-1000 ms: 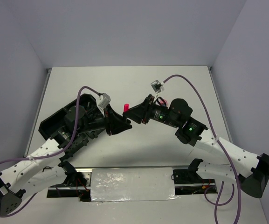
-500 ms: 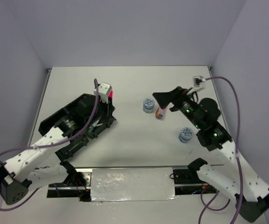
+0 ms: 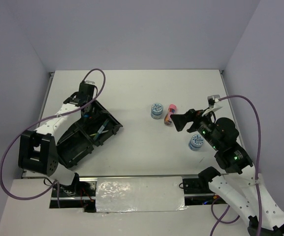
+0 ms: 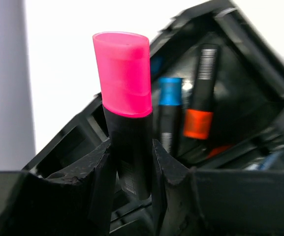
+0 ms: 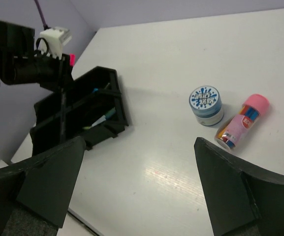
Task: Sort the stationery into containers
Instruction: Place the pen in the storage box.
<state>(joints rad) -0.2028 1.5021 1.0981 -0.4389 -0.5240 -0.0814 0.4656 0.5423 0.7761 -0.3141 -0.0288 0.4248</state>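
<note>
Pink-capped highlighter (image 4: 123, 73) stands upright, clamped between the left hand's (image 4: 131, 162) fingers above the black tray (image 3: 80, 147) at middle left; the right hand (image 5: 139, 167) gapes wide, empty, near the tube (image 5: 240, 123).

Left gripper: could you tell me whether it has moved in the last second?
Yes. Seen from above, the left gripper, shut on the pink-capped black highlighter, has moved left, from right of the black plastic organiser tray to its far-left side.
</note>
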